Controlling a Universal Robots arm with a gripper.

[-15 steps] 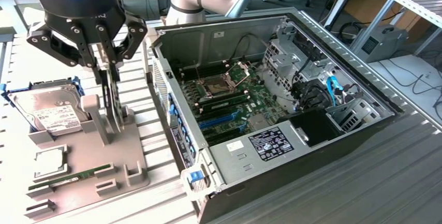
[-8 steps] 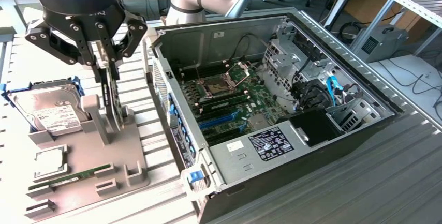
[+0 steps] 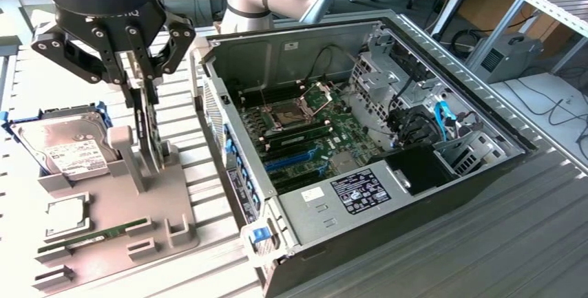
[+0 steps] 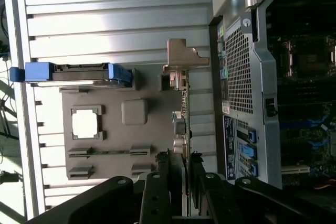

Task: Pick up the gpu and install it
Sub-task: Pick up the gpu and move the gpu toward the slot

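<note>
Fingers [image 4: 164,170] are pinching the thin black graphics card [image 4: 180,116] by both faces, set narrow around it, while it is standing edge-on in the grey holder [image 3: 138,208] beside the hard drive [image 3: 65,148]. It is probably light, stiff and fragile, so its flat sides are offering the safest hold.

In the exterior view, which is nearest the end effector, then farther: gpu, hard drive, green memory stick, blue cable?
1. gpu, held by the end effector.
2. hard drive, to the exterior view's left.
3. memory stick, lower on the grey tray.
4. blue cable, inside the case, exterior view's right.
</note>
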